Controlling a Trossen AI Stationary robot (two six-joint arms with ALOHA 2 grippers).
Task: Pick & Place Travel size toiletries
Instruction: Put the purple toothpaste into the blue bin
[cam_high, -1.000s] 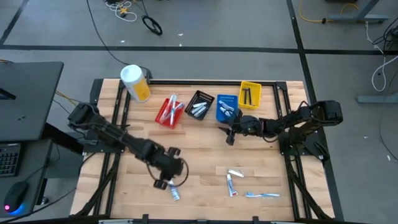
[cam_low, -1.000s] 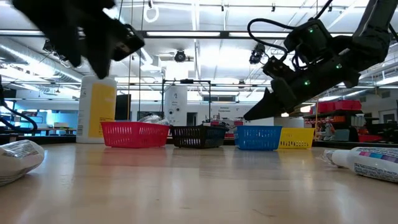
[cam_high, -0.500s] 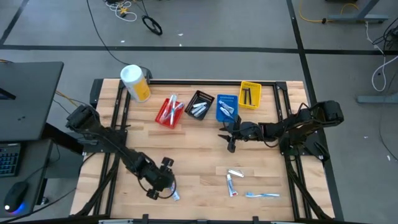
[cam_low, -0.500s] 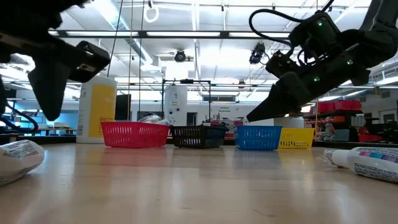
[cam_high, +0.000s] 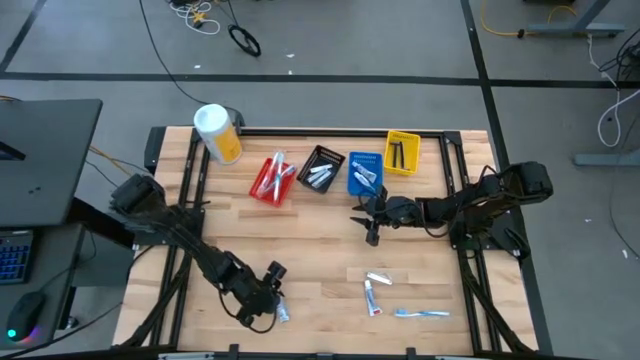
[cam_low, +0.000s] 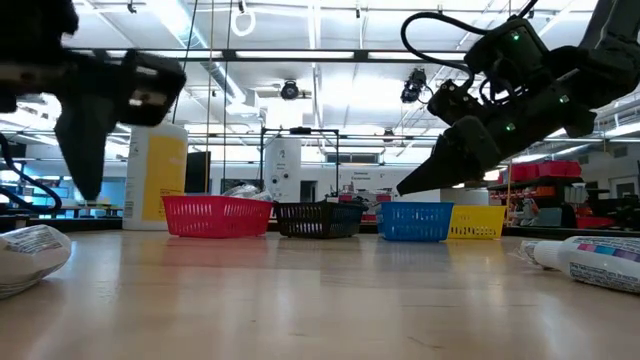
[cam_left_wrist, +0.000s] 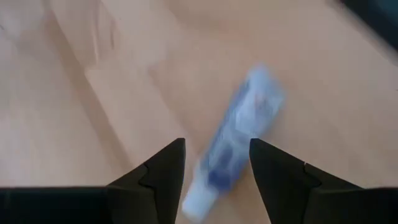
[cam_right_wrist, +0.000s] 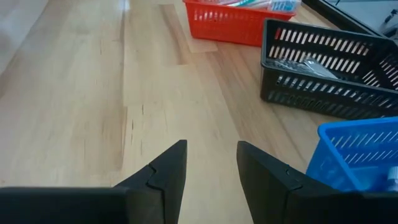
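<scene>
Wooden table (cam_high: 320, 250): used as landmark; four small bins are lined along its far edge, beside a yellow canister (cam_high: 217, 132).
Left gripper (cam_high: 268, 300): since a second ago it has been moved from the table's middle left toward the near edge and lowered over a blue-and-white tube (cam_high: 281, 313); its fingers are now spread apart, wider than before.
Tube by the left gripper: in the left wrist view it (cam_left_wrist: 233, 146) is seen lying flat on the wood, one end reaching in between the spread fingertips; contact cannot be made out, as the tube is smeared.
Right gripper (cam_high: 372, 222): it has been brought slightly nearer the table's middle, just in front of the blue bin (cam_high: 364, 172); its fingers are parted and nothing is held between them.
Remaining toiletries: a tube (cam_high: 377, 279), a red-ended tube (cam_high: 370, 297) and a blue toothbrush (cam_high: 422, 314) are left unmoved near the front right of the table.
Hidden or cut off: bin contents are only partly readable; in the low view the tube at the left edge (cam_low: 28, 255) is cropped.
</scene>
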